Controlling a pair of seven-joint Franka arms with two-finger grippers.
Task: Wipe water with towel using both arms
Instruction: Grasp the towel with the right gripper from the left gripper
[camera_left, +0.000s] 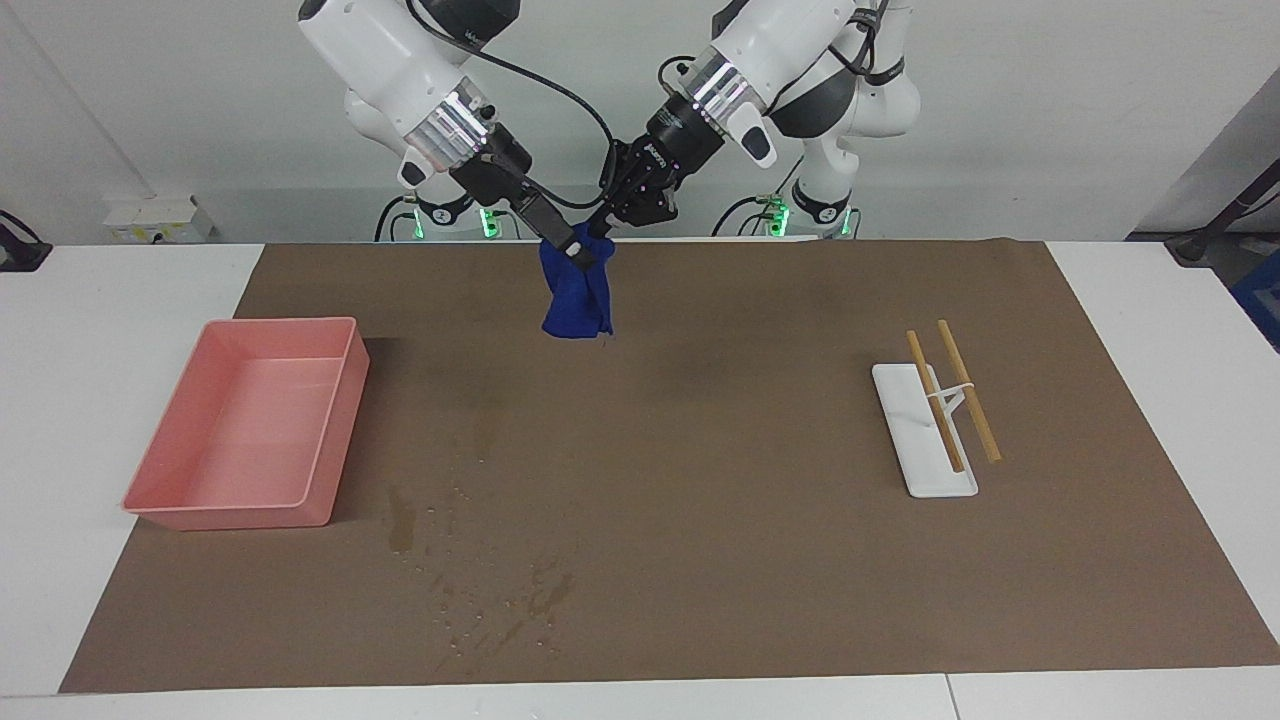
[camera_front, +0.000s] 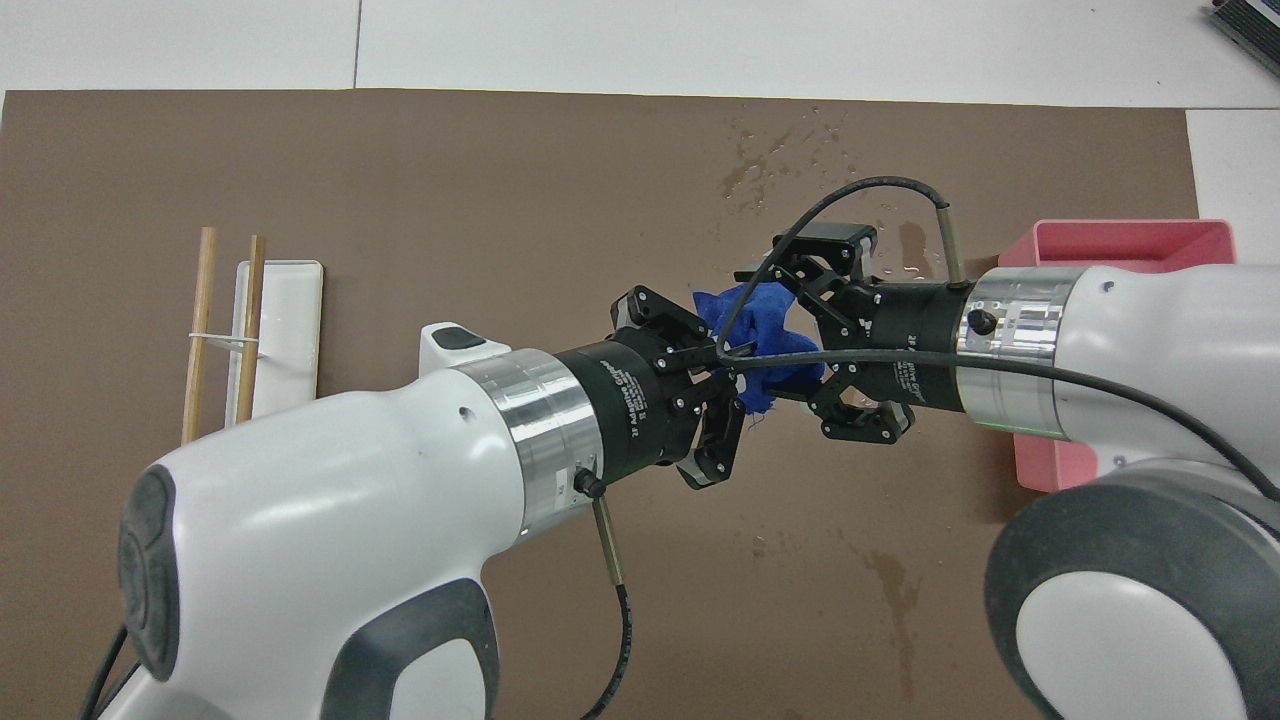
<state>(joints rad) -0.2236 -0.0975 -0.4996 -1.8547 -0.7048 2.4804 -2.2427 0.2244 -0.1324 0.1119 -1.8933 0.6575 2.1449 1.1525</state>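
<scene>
Towel (camera_left: 577, 297), soft, light and floppy, hangs over the mat's 12 o'clock edge, pinched at its top by the left gripper (camera_left: 601, 228); the right gripper (camera_left: 577, 252), spread wide, should grab there too.

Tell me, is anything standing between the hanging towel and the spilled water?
Nothing visible does. The towel hangs from the left gripper over bare mat; the water lies farther from the robots, with the pink tray off beside that path.

Your mat (camera_left: 760, 560) lies bare mid-frame; the pink tray (camera_left: 330, 440) blocks the left, the chopstick rest (camera_left: 900, 400) the right.
</scene>
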